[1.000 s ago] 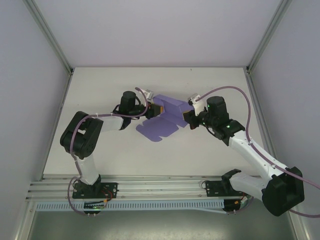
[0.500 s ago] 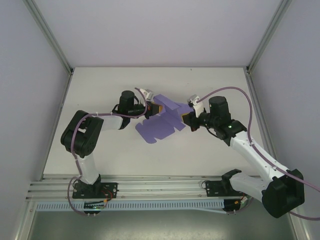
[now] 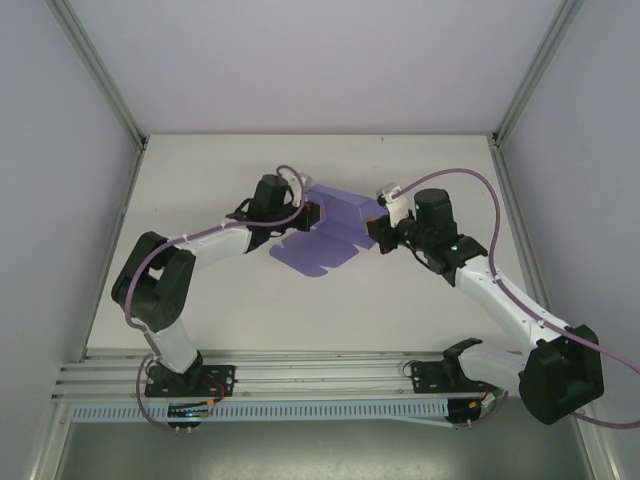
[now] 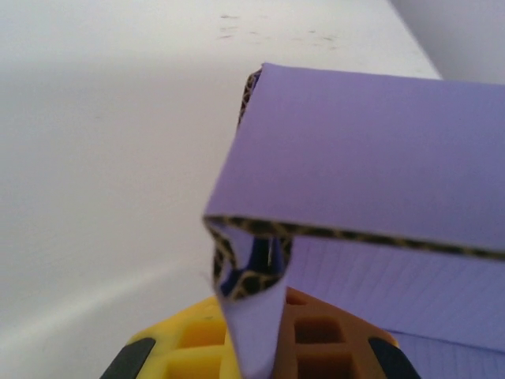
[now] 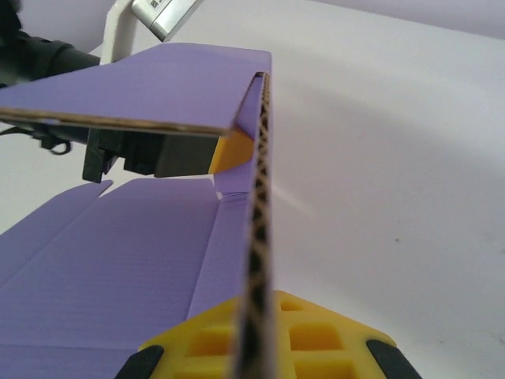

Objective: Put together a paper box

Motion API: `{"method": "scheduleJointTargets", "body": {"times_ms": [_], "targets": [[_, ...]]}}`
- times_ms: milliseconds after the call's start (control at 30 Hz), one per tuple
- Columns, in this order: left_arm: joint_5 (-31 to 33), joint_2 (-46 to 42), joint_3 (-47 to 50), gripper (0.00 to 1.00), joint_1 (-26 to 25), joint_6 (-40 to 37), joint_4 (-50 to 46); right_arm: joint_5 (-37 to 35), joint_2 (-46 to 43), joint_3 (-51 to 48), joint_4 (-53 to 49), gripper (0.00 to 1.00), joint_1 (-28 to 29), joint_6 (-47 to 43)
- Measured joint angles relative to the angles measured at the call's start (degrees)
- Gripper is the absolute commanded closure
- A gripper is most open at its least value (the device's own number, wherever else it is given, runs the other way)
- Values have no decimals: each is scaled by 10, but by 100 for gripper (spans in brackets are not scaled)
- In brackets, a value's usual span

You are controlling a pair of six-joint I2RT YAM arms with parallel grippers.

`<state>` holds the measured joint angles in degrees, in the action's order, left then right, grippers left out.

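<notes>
Your paper box sits partly folded at mid frame. Your left gripper pinches one flap; your right gripper pinches a raised wall.

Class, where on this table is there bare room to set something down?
Bare table: the far strip behind the paper box, and the near stretch before it. Crowded: the middle, where left gripper and right gripper hold the box.

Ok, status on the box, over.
Left gripper shut on a side flap, right gripper shut on the opposite wall. Paper box part-folded, several panels raised, rest flat. No obstruction seen.
</notes>
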<state>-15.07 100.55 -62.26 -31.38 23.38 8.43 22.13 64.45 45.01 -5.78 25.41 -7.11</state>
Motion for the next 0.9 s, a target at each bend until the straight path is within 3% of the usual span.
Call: {"method": "scheduleJointTargets", "body": {"times_ms": [267, 433, 567, 700, 833, 900], "targets": [[129, 28, -114, 100, -29, 49, -184, -46, 21, 0, 28, 100, 20, 20], [167, 38, -144, 100, -40, 71, -251, -54, 29, 0, 28, 100, 28, 24], [167, 28, -136, 100, -40, 59, -247, -55, 29, 0, 29, 100, 31, 25], [116, -25, -33, 100, -25, 19, -138, -51, 27, -2, 31, 100, 32, 16], [74, -77, 60, 100, -8, -13, -40, -43, 16, -11, 27, 79, 38, 5], [75, -87, 66, 100, -3, -37, -19, -45, 8, -17, 15, 59, 38, -1]]}}
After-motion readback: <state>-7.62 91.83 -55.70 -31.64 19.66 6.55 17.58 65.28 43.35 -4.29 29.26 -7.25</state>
